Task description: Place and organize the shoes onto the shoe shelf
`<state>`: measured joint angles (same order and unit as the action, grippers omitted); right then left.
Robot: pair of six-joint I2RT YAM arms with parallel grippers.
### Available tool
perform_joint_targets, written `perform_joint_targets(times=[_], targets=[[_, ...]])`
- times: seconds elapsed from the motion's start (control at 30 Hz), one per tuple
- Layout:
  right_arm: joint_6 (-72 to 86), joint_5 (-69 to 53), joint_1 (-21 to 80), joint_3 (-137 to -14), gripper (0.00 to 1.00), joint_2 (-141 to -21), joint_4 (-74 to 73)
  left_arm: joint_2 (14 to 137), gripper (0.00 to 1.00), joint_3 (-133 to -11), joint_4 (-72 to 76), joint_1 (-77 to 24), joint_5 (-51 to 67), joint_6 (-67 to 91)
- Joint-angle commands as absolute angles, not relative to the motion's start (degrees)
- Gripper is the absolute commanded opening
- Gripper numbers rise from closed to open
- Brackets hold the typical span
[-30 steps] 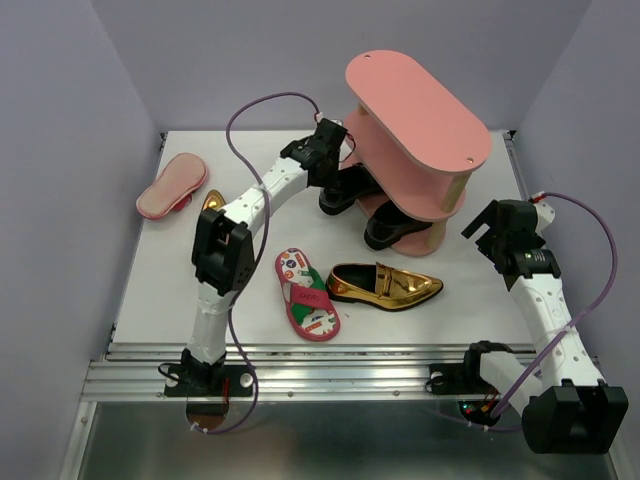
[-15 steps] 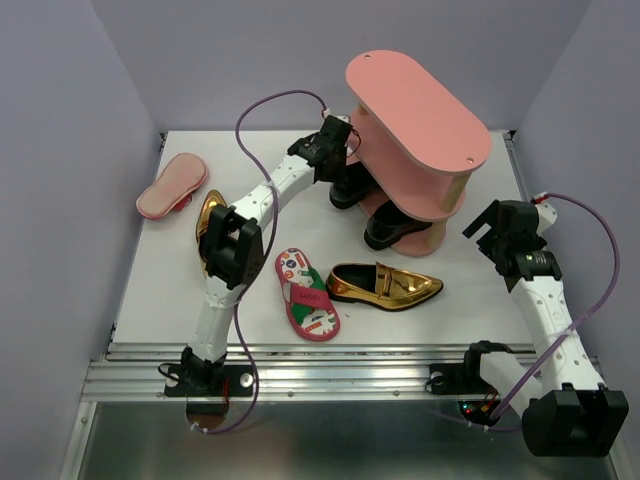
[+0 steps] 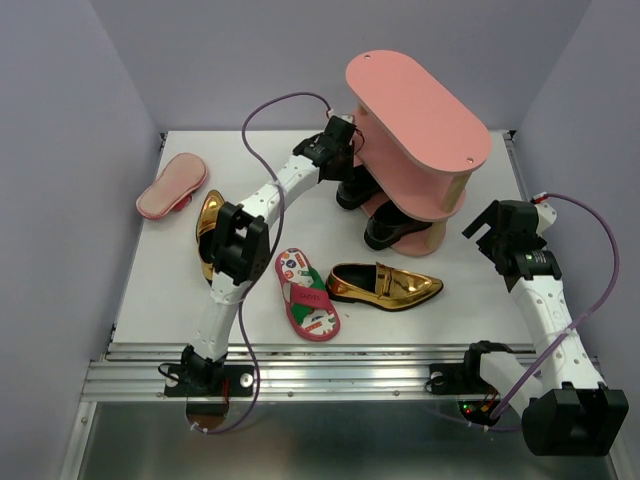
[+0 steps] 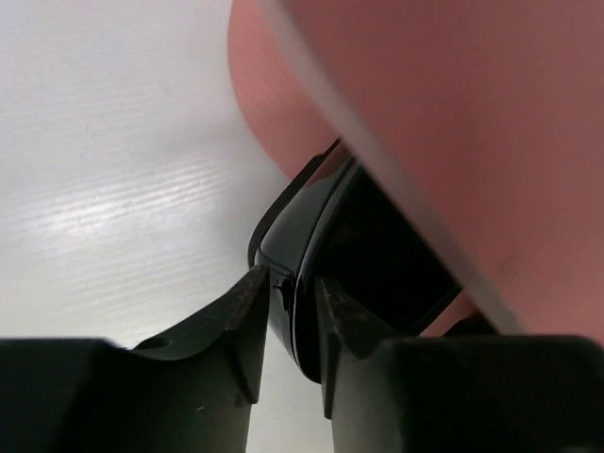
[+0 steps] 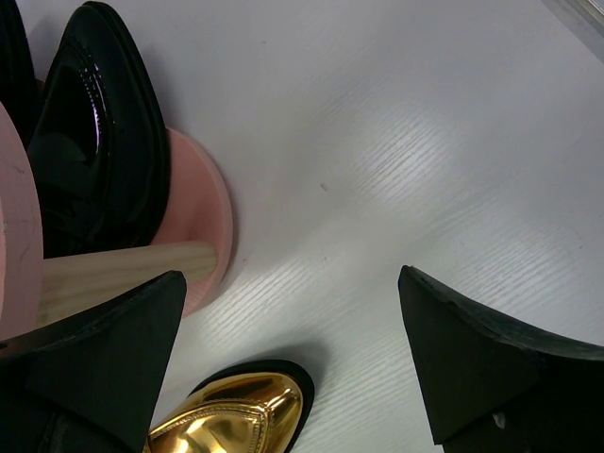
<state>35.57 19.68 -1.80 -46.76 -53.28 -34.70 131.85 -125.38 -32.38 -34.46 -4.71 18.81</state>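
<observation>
While the left gripper [image 4: 291, 283] is partly open around the thin rim of a glossy black loafer [image 4: 377, 245] beneath a smooth salmon-pink oval board of the shoe shelf [image 4: 453, 104], the right gripper [image 5: 291, 283] is hanging wide open above a shiny gold loafer [image 5: 236, 415].

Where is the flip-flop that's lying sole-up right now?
In the top view, the sole-up flip-flop lies near the table's far-left corner; its nearest neighbour is a gold loafer just right of it, partly hidden by the left arm.
</observation>
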Motion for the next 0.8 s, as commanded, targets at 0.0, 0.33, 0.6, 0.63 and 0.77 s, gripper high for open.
perform_joint_targets(times=[0.0, 0.33, 0.6, 0.63, 0.77], targets=[[35.42, 20.22, -1.93, -48.16, 1.0, -53.09, -34.89, 128.5, 0.49, -129.29, -28.48, -34.89, -3.78, 20.3], [34.81, 18.02, -1.93, -48.25, 1.0, -53.35, -33.93, 118.92, 0.69, -120.51, -31.36, -34.89, -6.5, 18.63], [34.1, 17.49, -1.93, -45.88, 1.0, -51.95, -33.05, 106.97, 0.69, -106.54, -36.2, -34.37, -13.96, 15.56], [34.28, 17.4, -1.93, -45.27, 1.0, -51.68, -33.05, 106.18, 0.69, -105.48, -37.25, -34.02, -15.11, 15.56], [34.28, 16.26, -1.93, -43.51, 1.0, -49.57, -32.96, 100.91, 0.69, -97.5, -40.34, -30.42, -19.24, 17.05]])
